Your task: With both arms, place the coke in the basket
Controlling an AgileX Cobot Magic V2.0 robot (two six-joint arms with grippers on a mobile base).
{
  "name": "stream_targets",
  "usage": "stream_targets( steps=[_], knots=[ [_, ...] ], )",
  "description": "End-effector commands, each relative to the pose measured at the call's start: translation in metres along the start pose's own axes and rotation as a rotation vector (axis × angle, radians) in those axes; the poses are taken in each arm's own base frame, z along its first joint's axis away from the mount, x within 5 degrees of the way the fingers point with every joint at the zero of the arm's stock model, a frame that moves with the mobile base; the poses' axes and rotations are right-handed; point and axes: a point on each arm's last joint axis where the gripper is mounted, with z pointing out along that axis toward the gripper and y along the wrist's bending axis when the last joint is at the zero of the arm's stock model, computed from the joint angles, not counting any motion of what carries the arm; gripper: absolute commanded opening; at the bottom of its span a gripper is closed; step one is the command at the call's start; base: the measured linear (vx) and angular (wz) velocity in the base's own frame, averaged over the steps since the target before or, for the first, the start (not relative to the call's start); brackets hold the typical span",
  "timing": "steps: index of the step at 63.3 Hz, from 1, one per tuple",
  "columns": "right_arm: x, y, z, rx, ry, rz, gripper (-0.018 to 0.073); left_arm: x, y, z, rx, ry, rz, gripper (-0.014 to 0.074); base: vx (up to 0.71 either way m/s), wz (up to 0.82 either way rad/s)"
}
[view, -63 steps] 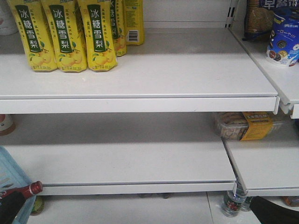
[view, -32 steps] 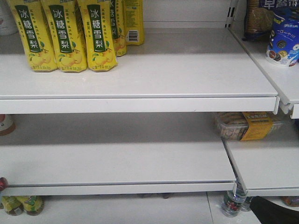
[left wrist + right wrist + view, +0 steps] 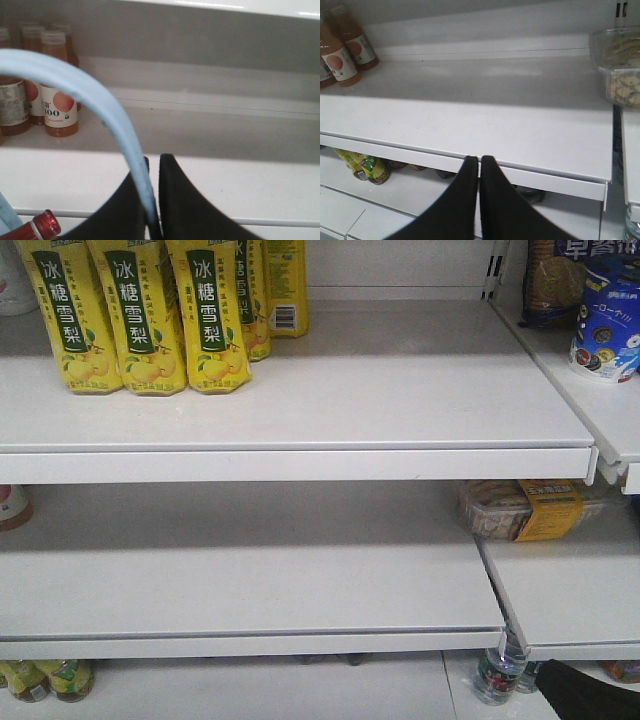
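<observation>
**Coke and basket gone from the front view**

The coke [image 3: 44,226], at the front view's lower left a second ago, now shows its red cap only in the left wrist view. The left gripper [image 3: 152,200] pinches the basket's handle band [image 3: 90,95]; the right gripper [image 3: 480,172] is closed, empty. Three yellow cartons [image 3: 140,315] front the upper shelf [image 3: 300,410].

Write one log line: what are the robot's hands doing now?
left hand: shut on basket handle | right hand: shut, empty | coke: red cap beside handle
</observation>
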Motion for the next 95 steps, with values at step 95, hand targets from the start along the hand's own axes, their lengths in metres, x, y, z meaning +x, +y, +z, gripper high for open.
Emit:
stream_targets(
  steps=[95],
  knots=[
    [-0.0089,0.0,-0.0003,0.018,-0.024,-0.052,-0.0004,-0.0122,-0.0009,-0.0024,0.0,-0.145,0.152,-0.0006,0.0,0.0]
  ],
)
